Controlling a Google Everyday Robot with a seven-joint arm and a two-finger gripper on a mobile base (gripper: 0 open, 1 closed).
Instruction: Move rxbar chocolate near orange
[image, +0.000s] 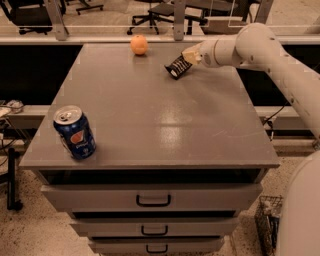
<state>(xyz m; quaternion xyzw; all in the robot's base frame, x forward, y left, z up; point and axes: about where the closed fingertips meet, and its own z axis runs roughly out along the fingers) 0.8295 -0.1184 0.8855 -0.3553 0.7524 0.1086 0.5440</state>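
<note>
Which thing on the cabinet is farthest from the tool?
The blue can, at the front left. The tool holds the bar at the back, with the orange nearby.

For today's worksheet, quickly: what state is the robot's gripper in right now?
Gripper: closed on the rxbar chocolate, low over the far side of the cabinet top, right of the orange.

your one camera sits high before the table (150, 125), looking down and across to its far edge, whole top in frame, claw (186, 59) at far right, clamped on the rxbar chocolate (176, 67)
</note>
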